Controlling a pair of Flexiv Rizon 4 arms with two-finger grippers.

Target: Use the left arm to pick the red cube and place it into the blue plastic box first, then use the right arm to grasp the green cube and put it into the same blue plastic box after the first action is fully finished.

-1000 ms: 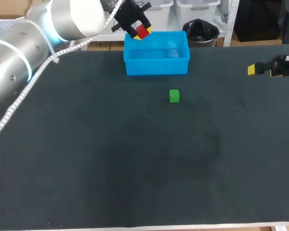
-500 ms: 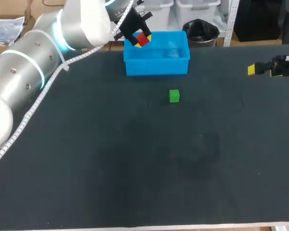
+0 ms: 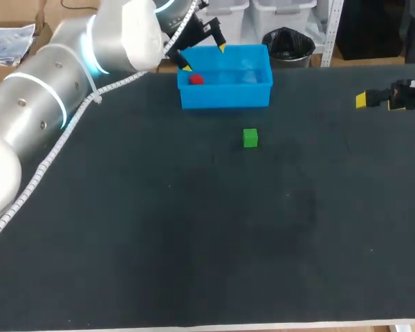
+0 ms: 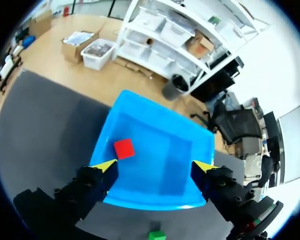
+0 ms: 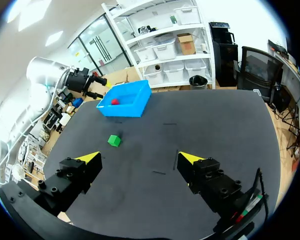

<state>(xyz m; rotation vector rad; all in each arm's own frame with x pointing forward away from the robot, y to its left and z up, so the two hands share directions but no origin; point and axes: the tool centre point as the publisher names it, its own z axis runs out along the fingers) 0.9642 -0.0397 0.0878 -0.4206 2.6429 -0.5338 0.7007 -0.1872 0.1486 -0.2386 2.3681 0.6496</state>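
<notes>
The red cube point(image 3: 196, 79) lies inside the box point(image 3: 225, 97), on its floor close to the left wall, and nothing grips it. Right above the box hangs our left gripper point(image 4: 155, 166), fingers spread wide and empty, with the cube below and just ahead of one fingertip. We call the first half done, bar getting the left gripper clear of the box.

The green cube point(image 3: 250, 137) sits on the table point(image 3: 124, 242) a little in front of the box, untouched. Our right gripper point(image 5: 139, 158) hangs well off over the table's right side, fingers wide apart, holding nothing.

What is left, as we read it: right gripper over to the green cube, grasp it, carry it, and set it in the box beside the red one.
</notes>
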